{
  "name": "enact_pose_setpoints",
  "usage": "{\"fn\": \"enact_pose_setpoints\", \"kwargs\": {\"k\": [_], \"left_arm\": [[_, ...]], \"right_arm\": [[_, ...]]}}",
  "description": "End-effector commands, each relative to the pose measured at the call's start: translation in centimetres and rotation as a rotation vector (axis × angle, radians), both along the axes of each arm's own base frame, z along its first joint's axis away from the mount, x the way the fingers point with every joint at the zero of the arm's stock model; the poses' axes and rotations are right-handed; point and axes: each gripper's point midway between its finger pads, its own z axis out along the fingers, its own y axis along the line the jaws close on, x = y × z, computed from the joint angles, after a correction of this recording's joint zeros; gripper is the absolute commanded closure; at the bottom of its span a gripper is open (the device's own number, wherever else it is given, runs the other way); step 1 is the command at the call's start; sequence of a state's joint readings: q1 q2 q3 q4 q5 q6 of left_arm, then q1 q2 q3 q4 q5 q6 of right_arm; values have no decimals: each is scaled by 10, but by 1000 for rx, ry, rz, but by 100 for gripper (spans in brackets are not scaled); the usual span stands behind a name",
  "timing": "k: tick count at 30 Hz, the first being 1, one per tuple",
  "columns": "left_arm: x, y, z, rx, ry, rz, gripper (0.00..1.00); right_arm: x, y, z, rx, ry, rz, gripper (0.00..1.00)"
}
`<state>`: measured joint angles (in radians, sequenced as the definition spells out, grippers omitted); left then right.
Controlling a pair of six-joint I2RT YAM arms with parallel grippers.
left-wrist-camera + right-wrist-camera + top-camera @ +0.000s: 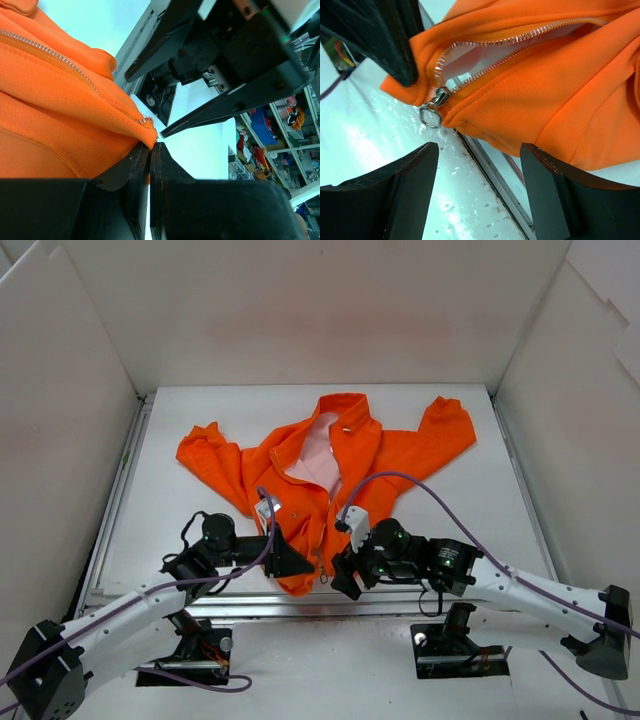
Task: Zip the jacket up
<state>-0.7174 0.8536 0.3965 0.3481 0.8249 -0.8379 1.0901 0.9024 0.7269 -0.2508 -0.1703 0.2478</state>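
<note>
The left gripper (151, 148) clamps the jacket (60, 115) hem; the right gripper (479, 152) has its jaws apart. Closing off-centre, it could miss the small zipper pull (431, 114), catching fabric.

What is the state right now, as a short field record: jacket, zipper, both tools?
jacket: orange, spread out, front open, pink lining showing
zipper pull: at the bottom hem, teeth parted above it
left tool: shut, pinching the hem beside the zipper
right tool: open, near the pull, holding nothing
zipping: not yet begun
</note>
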Motion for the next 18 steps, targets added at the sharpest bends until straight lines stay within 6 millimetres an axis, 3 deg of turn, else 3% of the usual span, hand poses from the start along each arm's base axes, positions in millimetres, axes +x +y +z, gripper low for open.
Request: {"fn": "enact_pose_setpoints", "kwargs": {"k": [1,11,15,18], "left_arm": [[-3,-5,48,-118,-115,-61,100],[-4,-5,49,-117,-105,-79,100],[-5,-6,50,-126,-99,-84,100],[-6,-6,53,-138,-99,-93,100]], "right_arm": [[5,14,5,23,-40,41,33],[18,15,9,24,-126,30,33],[13,20,6,17,-101,64,33],[14,22,5,18,-106,67,38]]}}
